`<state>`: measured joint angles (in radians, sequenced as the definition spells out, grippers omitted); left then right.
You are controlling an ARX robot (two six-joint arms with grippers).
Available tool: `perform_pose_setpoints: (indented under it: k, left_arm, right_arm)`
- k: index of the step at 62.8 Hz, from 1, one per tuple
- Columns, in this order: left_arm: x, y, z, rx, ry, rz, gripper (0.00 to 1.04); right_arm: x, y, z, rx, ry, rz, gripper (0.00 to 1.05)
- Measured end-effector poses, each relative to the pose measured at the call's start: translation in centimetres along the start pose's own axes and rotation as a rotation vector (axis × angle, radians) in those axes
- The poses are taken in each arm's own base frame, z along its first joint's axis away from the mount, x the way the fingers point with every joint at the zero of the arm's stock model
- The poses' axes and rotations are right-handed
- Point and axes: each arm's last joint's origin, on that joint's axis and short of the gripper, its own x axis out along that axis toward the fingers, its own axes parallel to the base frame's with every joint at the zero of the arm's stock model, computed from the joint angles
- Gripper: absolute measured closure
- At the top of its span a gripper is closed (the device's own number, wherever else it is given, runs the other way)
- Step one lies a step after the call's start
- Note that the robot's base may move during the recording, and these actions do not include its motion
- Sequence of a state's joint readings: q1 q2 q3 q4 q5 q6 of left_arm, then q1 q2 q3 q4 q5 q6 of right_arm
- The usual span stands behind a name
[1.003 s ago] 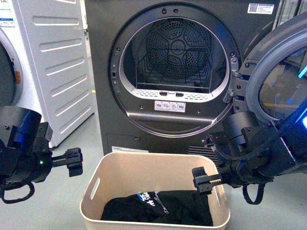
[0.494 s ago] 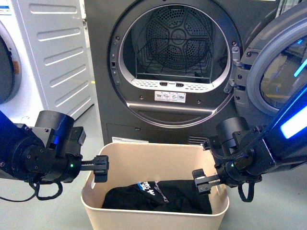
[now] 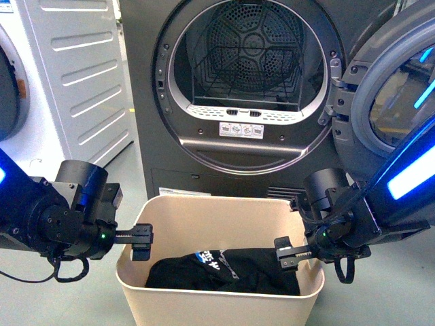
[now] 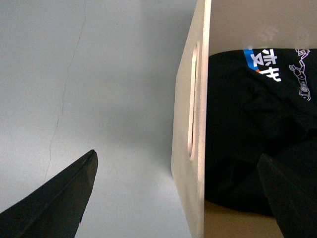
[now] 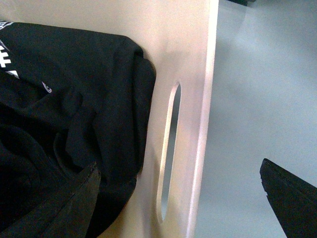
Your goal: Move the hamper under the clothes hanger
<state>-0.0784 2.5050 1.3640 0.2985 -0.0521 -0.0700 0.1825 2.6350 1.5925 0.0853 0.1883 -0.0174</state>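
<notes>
Sitting on the floor right in front of the dryer (image 3: 245,166), below its open drum, the hamper (image 3: 211,307) was upright and held a crumpled black garment (image 3: 224,273) with a bit of white and blue print. On the side of the hamper that lay toward the white machine (image 3: 75,81) next to the dryer, the left gripper (image 3: 141,242) had its tip at the rim. On the side toward the dryer's swung-open door (image 3: 387,102), the right gripper (image 3: 285,257) sat at the opposite rim. The left wrist view showed the jaws apart and straddling the hamper's wall. One of the fingers (image 4: 62,198) was outside over bare floor, the other was inside above the garment, and the handle slot (image 4: 193,99) lay between them. The right wrist view showed the same on the far wall, with one of the fingers (image 5: 62,208) over the garment, the other outside, and the slot (image 5: 168,148) in the gap. Neither pair was touching the plastic as far as could be seen. The clothes hanger was not in any view, so its position relative to the dryer could not be told. As a judgement, the move had barely begun. Both arms were lined up on the walls, but closing on them, lifting or dragging the hamper away from the dryer and setting it under the rack all remained to be done.
</notes>
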Motion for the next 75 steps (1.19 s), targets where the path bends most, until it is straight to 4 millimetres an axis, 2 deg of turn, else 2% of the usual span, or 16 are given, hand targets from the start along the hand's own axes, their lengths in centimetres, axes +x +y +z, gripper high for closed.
perform_pose_setpoints:
  k: [34, 39, 67, 71, 75]
  left_arm:
    - [1.5, 0.0, -1.4, -0.006, 0.026, 0.018, 0.07]
    - [1.7, 0.0, -1.4, -0.008, 0.025, 0.021, 0.08]
    - [1.7, -0.4, -1.3, -0.005, 0.015, 0.044, 0.77]
    - [1.7, -0.6, -1.4, -0.001, 0.015, 0.035, 0.91]
    - [1.7, -0.8, -1.3, 0.000, 0.013, 0.029, 1.02]
  right_arm:
    - [1.0, -0.3, -0.2, 0.021, 0.021, -0.030, 0.08]
    - [1.2, -0.1, -0.4, 0.021, 0.029, -0.030, 0.12]
    - [1.4, 0.3, -0.5, 0.019, 0.047, -0.033, 0.81]
    - [1.3, 0.6, -0.5, 0.020, 0.047, -0.021, 0.95]
    - [1.3, 0.6, -0.5, 0.041, 0.047, -0.011, 1.02]
